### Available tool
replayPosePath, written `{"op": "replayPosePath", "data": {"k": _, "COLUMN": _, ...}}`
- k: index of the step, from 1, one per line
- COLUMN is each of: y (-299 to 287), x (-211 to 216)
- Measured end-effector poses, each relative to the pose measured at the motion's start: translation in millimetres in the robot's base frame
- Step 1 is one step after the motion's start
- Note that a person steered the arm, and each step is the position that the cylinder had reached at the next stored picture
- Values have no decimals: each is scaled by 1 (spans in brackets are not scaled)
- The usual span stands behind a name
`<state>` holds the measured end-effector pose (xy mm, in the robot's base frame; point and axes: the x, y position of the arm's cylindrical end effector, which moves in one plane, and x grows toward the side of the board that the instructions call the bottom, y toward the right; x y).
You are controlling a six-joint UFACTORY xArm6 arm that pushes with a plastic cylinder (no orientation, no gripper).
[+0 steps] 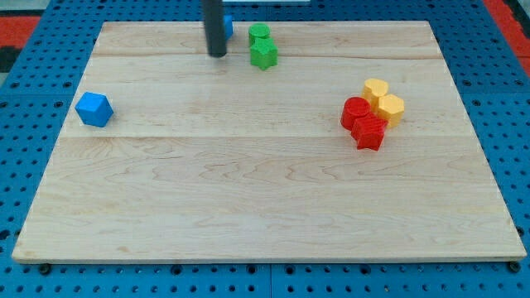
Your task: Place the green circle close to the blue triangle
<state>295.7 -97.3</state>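
My tip (217, 55) rests on the wooden board (248, 190) near the view's top edge. A green round block (259, 34) lies just right of the rod, and a second green block (264, 55) with a notched outline touches it from below. My tip is about a block's width left of this lower green block. A blue block (228, 25) shows as a sliver right behind the rod; most of it is hidden and its shape cannot be made out. Another blue block (93, 109), angular, lies alone at the view's left.
Two red blocks (356, 112) (370, 132) and two yellow blocks (376, 89) (390, 108) are bunched together at the view's right. The board lies on a blue perforated surface (33, 91).
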Motion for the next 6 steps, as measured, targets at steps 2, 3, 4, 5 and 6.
{"op": "replayPosePath", "data": {"k": 2, "y": -35, "x": 32}}
{"op": "replayPosePath", "data": {"k": 3, "y": 31, "x": 33}}
{"op": "replayPosePath", "data": {"k": 4, "y": 118, "x": 13}}
{"op": "replayPosePath", "data": {"k": 5, "y": 169, "x": -12}}
{"op": "replayPosePath", "data": {"k": 6, "y": 107, "x": -64}}
